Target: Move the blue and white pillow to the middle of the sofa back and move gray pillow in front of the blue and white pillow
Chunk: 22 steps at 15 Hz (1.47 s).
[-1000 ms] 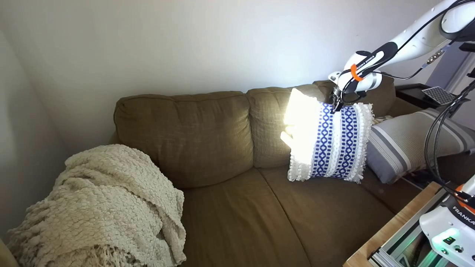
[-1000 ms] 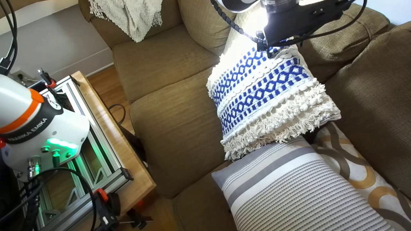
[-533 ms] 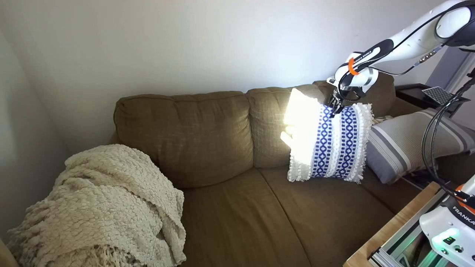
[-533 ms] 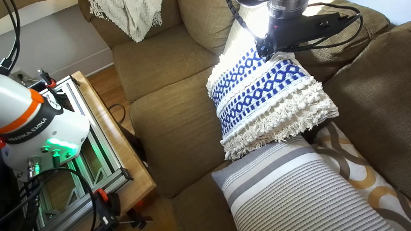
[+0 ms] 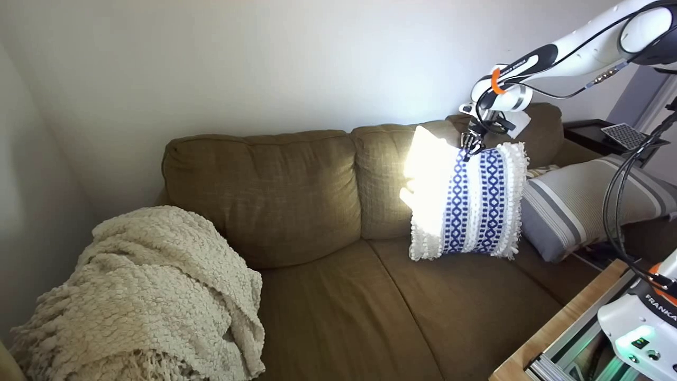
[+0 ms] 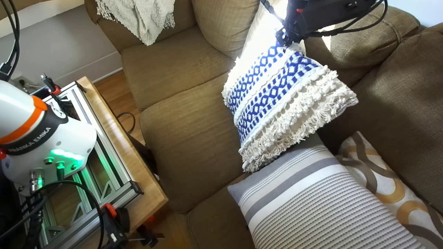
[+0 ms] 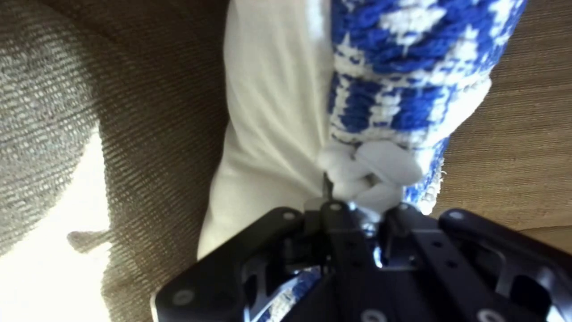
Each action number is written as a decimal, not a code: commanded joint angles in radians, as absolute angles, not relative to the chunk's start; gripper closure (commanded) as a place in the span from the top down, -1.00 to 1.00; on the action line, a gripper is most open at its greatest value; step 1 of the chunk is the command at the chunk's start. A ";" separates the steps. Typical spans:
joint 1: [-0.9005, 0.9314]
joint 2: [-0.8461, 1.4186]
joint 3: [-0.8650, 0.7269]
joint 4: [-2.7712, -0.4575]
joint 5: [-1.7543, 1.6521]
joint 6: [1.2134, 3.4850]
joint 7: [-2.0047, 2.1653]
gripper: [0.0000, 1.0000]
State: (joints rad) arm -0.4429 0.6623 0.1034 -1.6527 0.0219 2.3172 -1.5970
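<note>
The blue and white pillow (image 5: 478, 211) leans against the sofa back (image 5: 270, 196), right of the seam between two back cushions; strong light washes out its left part. In the wrist view its patterned face (image 7: 402, 49) and plain cream rear side (image 7: 268, 134) meet at the upper edge. My gripper (image 5: 468, 153) is shut on that edge, with white fabric bunched between the fingers (image 7: 339, 219); the tips are partly hidden in the cloth. From above, the gripper (image 6: 286, 41) covers the pillow's top. The gray pillow (image 6: 322, 207), finely striped with a gray-blue end band, lies right beside it.
A cream knitted throw (image 5: 158, 296) covers the sofa's far end. Behind the gray pillow sits a pillow with brown and mustard curves (image 6: 394, 183). The robot's base stands on a wooden-edged table (image 6: 145, 197) before the seat. A dark side table (image 5: 587, 129) adjoins the sofa's arm.
My gripper has shut on the pillow's upper edge. Gripper and edge have since moved slightly sideways together, and the pillow's upper fringed corner has shifted away from the gray pillow, which has not moved.
</note>
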 commanded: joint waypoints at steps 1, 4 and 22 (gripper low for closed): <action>-0.403 0.619 0.115 -1.655 0.064 2.224 -1.689 -0.93; -0.363 0.582 0.111 -1.659 0.052 2.163 -1.744 -0.93; -0.291 0.549 0.104 -1.642 0.211 2.167 -1.788 -0.93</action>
